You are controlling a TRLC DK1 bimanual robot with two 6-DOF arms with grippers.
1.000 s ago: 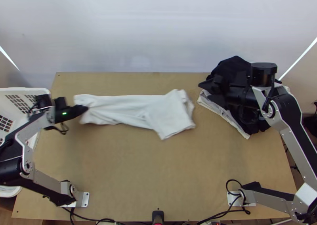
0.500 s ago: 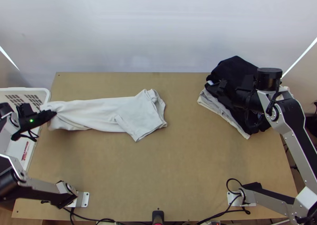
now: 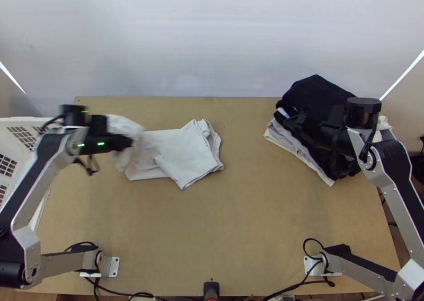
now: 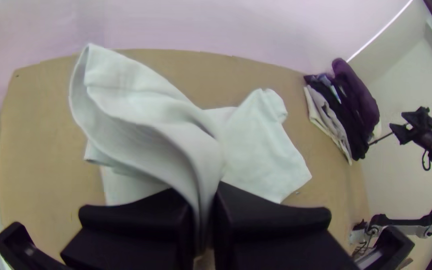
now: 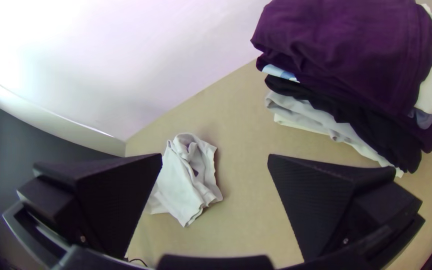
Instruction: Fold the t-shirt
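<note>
White t-shirt [image 3: 185, 152], partly folded, one end raised

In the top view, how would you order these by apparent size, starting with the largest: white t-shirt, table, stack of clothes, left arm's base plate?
1. table
2. stack of clothes
3. white t-shirt
4. left arm's base plate
</note>
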